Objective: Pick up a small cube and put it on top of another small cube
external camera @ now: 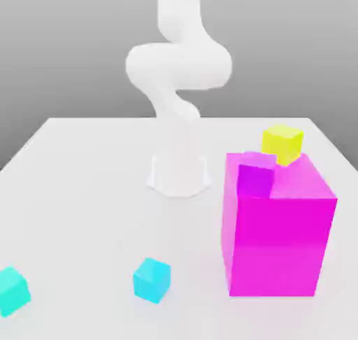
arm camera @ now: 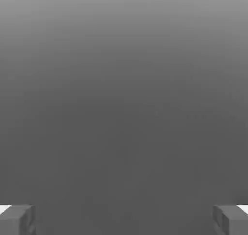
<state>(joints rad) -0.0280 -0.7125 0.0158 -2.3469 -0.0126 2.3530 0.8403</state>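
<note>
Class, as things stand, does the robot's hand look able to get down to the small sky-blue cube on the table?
Probably yes. The small sky-blue cube sits alone on the white table, apart from the small turquoise cube and the big magenta block; the hand is open and empty.

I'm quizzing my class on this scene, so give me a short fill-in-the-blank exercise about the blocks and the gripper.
1. The purple cube sits on top of the ____ block.
2. The sky-blue cube rests on the ____.
3. The gripper has its jaws ____.
4. The turquoise cube lies to the exterior view's ____ of the sky-blue cube.

Answers: magenta; table; open; left
</note>
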